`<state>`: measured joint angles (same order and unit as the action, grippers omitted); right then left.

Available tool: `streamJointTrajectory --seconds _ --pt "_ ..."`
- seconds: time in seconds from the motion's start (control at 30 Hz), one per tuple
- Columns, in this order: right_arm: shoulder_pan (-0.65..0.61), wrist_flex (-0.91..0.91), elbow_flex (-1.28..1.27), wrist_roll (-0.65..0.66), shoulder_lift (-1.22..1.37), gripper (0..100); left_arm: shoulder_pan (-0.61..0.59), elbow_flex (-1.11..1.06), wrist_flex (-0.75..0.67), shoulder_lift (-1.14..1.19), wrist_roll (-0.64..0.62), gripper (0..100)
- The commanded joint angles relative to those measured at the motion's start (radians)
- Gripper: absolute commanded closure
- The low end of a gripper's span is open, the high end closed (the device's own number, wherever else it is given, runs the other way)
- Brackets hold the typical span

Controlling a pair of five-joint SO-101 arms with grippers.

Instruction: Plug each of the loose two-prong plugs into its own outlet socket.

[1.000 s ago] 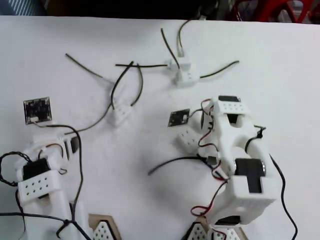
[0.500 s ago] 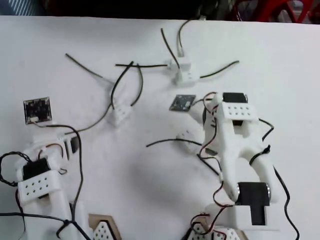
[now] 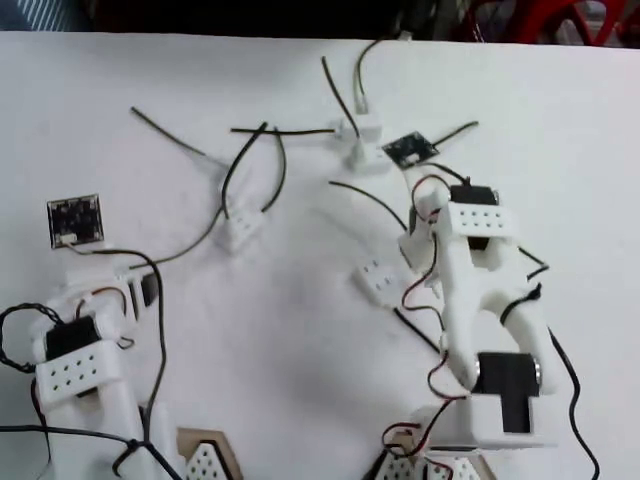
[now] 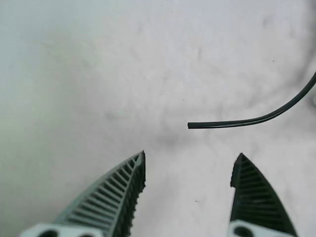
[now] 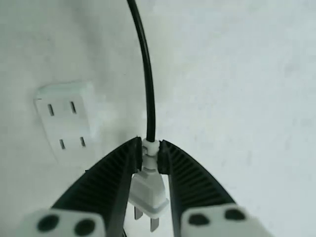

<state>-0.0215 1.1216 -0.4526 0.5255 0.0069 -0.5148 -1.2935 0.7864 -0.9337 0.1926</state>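
At the left side of the white table (image 3: 560,150), the left gripper (image 4: 191,154) hangs above the bare, matte surface with its two dark, ribbed, wedge-shaped fingers spread wide and nothing between them. The cut end of a thin black loose cable (image 4: 247,121) lies on the table just beyond the fingertips, apart from both, and curves away.

Toward the middle, in the high view, a small white plastic socket block with dark cables (image 3: 240,232) sits on the table, and a white pair of socket blocks (image 3: 365,142) lies farther back with more thin dark cables fanning out from it.

Right of these, a white rectangular outlet socket block (image 5: 64,123) lies flat with four narrow slots in its face, in two pairs. Just beside it, and not touching it, the right gripper (image 5: 149,143) pinches a white moulded two-prong plug (image 5: 146,190). The plug is smooth, glossy plastic, tapered toward a ribbed neck. The black ribbed fingers press on that neck from both sides. The two flat metal prongs point back toward the wrist, and the plug's round black plug cable (image 5: 146,74) runs straight out past the fingertips across the table.
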Motion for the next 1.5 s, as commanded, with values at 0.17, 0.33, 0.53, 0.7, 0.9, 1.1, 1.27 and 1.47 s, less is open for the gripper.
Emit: streamJointTrajectory --seconds 0.17,0.33,0.53,0.7,0.9,1.1,1.27,1.47 --pt "0.002 0.116 0.203 -0.008 0.22 83.3 -0.004 0.005 -0.021 -0.024 -0.005 72" --pt "0.002 0.288 0.342 0.014 0.246 82.8 -0.004 0.005 -0.021 -0.024 -0.005 72" --pt "0.015 0.329 0.379 0.077 0.254 82.8 -0.004 0.005 -0.021 -0.024 -0.005 72" --pt "0.039 0.329 0.381 0.097 0.292 82.9 -0.004 0.005 -0.021 -0.024 -0.005 72" --pt "0.051 0.329 0.385 0.138 0.412 82.9 -0.004 0.005 -0.021 -0.024 -0.005 72" --pt "0.045 0.335 0.381 0.149 0.446 83.8 -0.004 0.005 -0.021 -0.024 -0.005 72" --pt "0.01 0.378 0.381 0.146 0.446 94.7 -0.004 0.005 -0.021 -0.024 -0.005 72" --pt "0.004 0.4 0.385 0.146 0.443 96.9 -0.004 0.005 -0.021 -0.024 -0.005 72"
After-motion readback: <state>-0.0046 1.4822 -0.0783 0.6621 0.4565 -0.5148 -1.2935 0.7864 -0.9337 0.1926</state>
